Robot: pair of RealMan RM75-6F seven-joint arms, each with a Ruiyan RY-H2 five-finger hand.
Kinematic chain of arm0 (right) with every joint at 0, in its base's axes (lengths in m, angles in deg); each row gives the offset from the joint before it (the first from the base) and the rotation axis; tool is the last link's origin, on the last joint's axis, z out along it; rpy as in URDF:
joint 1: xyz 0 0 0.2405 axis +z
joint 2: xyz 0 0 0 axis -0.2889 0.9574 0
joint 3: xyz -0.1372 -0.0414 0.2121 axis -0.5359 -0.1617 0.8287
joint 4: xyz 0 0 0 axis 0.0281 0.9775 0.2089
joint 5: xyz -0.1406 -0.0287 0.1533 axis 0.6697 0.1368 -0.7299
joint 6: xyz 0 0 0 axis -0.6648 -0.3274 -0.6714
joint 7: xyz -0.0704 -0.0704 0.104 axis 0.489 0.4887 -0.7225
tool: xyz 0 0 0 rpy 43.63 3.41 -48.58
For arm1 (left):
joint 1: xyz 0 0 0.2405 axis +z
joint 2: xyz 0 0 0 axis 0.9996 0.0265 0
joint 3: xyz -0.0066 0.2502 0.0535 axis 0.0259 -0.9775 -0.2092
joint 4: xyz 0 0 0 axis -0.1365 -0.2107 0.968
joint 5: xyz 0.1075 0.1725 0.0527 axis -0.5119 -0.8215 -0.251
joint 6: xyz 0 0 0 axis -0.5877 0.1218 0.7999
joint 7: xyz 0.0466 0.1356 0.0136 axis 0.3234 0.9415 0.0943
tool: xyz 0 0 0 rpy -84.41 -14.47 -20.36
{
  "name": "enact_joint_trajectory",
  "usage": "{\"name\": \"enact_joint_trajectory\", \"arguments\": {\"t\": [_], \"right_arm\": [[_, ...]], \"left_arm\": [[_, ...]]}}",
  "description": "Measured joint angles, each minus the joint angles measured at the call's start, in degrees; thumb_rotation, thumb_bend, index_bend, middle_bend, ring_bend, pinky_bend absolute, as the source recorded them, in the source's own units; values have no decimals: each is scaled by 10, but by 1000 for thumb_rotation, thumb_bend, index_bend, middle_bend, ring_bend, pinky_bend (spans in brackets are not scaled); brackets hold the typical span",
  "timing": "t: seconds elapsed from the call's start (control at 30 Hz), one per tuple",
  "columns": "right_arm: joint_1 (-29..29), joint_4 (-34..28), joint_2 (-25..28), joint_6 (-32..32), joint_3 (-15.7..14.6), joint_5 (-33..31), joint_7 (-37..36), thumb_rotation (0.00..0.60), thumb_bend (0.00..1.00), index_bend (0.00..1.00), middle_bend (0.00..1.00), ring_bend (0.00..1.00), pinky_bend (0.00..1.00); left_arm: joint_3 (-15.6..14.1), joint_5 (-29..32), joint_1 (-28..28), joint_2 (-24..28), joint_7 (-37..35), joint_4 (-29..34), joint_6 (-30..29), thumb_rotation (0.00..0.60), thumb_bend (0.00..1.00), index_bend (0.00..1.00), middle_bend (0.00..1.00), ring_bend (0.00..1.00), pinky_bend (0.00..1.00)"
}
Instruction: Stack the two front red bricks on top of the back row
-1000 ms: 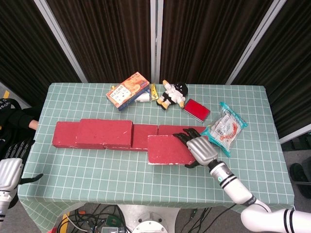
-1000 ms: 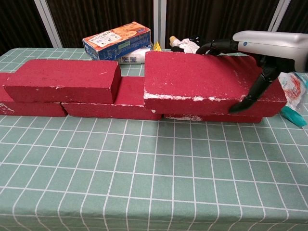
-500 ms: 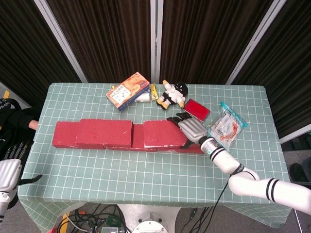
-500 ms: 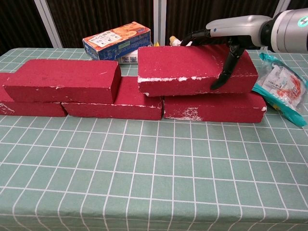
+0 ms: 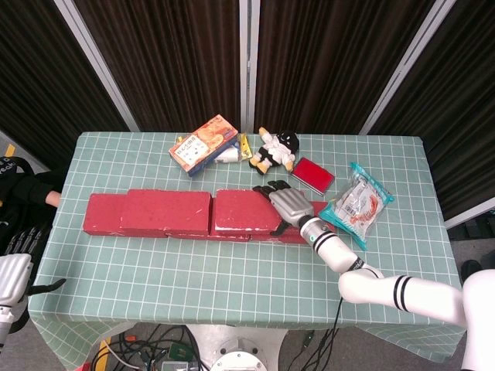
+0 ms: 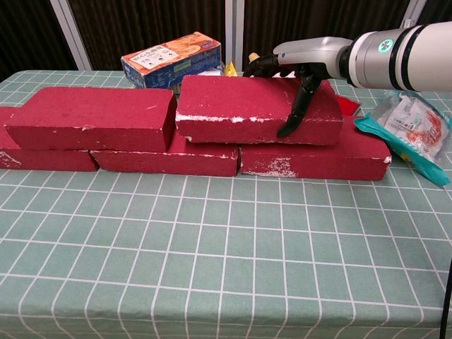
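Red brick [image 6: 244, 109] is held just above the back row [image 6: 311, 157], just beside the other stacked brick [image 6: 92, 116] on its left. We see the right hand [image 5: 288, 202] clamped on the brick's right end, fingers over the top and thumb down the front face. Left hand [image 5: 15, 270] hangs off the desk [image 5: 232, 270] edge at lower left, holding nothing, fingers apart. Behind the bricks: a snack box [image 5: 205, 144] and a plush doll [image 5: 277, 149].
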Motion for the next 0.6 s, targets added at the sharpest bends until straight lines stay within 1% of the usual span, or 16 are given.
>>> {"name": "enact_joint_trajectory", "arguments": {"t": [0.3,0.6], "right_arm": [[32,9,-11,-6,-12,-49,15,600,62,163,332,0,0],[47,10,-16,-9,-23,-67,17,600,63,163,331,0,0]], "left_arm": [[-2,-4,0,-3,-13,-10,1,600,0,40,0,0,0],[-3,-11,0,-5,-22,-19,-3,600,0,40,0,0,0]]}}
